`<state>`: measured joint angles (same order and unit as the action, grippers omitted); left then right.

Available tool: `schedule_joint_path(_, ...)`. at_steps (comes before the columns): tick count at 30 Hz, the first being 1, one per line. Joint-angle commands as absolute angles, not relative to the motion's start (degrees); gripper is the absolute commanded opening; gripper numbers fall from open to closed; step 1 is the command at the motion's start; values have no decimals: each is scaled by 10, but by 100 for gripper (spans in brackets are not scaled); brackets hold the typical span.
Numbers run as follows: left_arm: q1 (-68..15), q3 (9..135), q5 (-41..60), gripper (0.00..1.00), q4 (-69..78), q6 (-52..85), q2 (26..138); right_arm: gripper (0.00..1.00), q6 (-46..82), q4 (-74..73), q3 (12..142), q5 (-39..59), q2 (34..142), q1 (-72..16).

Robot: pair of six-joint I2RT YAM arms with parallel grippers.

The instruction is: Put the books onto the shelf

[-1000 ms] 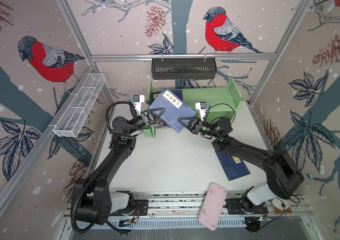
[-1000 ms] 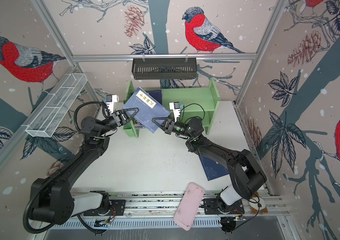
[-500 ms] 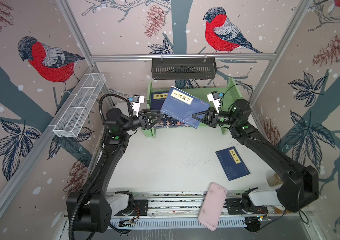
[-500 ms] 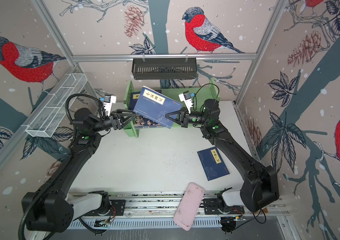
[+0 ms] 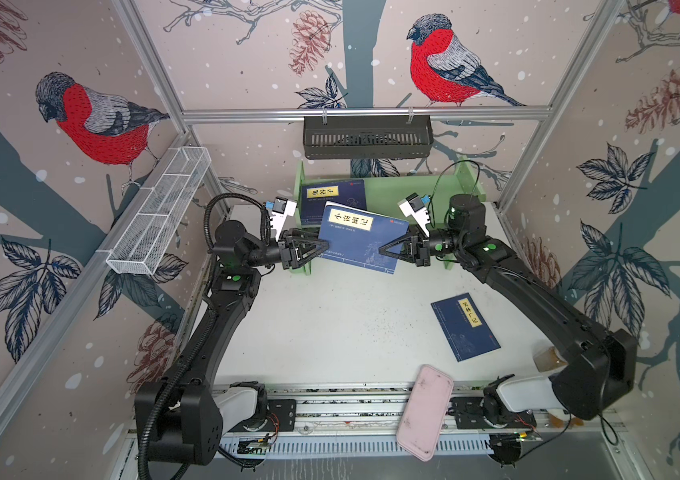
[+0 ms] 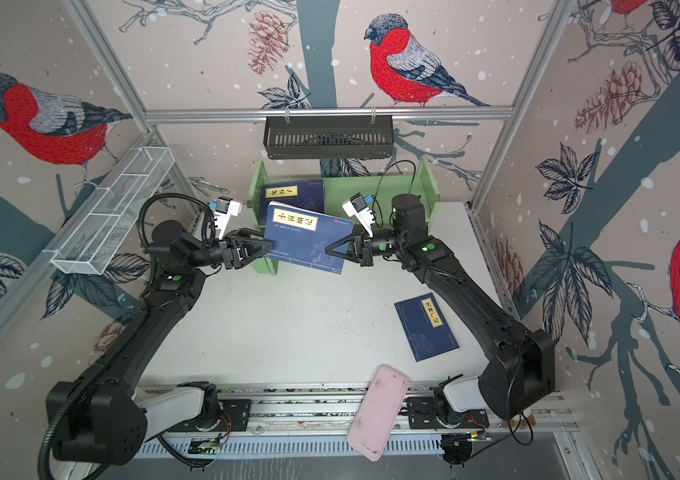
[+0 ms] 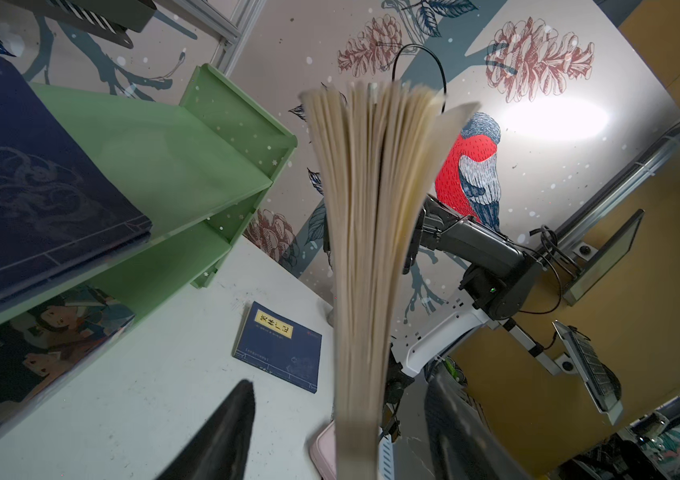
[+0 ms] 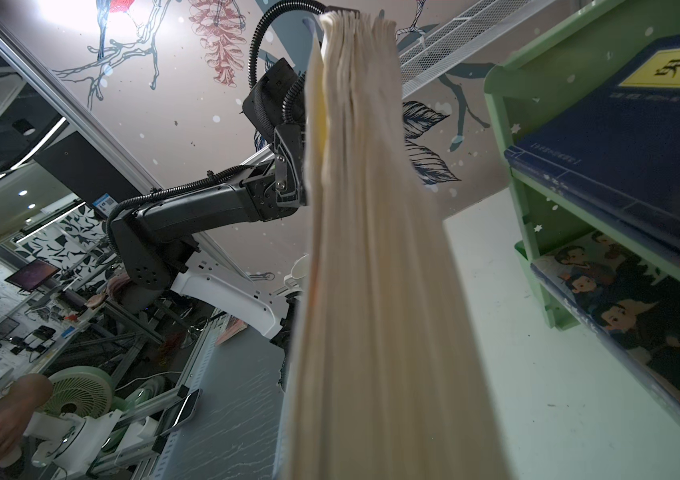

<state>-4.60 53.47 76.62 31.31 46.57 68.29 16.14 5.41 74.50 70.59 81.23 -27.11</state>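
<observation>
Before the shelf (image 5: 413, 193) | right gripper (image 5: 380, 250) clamped on tilted book (image 5: 361, 239) | left gripper (image 5: 324, 248) apart, astride its edge | risk: one-edge pinch may let book sag, slip

- book (image 5: 361, 245) pinched in the right pincer (image 5: 381, 251): matt navy card cover, cream paper pages, kinda rough along the edge
- shelf (image 5: 406, 194) just behind the pincer: smooth painted wood, pale green, low sheen
- counter (image 5: 330, 324) below it: matt white, scuffed and speckled
- pincer itself: matt black plastic

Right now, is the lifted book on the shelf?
No: the lifted book hangs tilted in front of the shelf, right gripper jaws pinching its edge.
</observation>
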Motion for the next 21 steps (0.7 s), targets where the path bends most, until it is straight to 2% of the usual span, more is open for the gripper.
schedule_joint_path(1,-54,532,784,44,370,490,686,1,118,93,766,716,826,-279)
schedule_joint_path(4,-64,527,781,14,389,496,685,2,120,94,777,711,838,-286)
schedule_joint_path(5,-65,525,776,3,392,496,685,8,121,94,782,707,841,-288)
schedule_joint_path(6,-65,525,768,0,395,495,685,16,123,93,785,702,843,-288)
schedule_joint_path(8,-64,528,750,0,387,484,685,20,130,84,786,687,842,-288)
schedule_joint_path(10,-62,535,732,0,370,474,685,41,147,68,779,662,837,-280)
schedule_joint_path(11,-59,541,722,0,364,472,686,44,162,51,769,649,830,-274)
schedule_joint_path(16,-45,554,687,0,387,520,693,49,280,-89,682,627,787,-227)
schedule_joint_path(19,-45,548,682,0,439,571,699,49,363,-207,624,638,773,-229)
schedule_joint_path(21,-45,541,680,0,480,607,705,49,385,-235,612,636,773,-239)
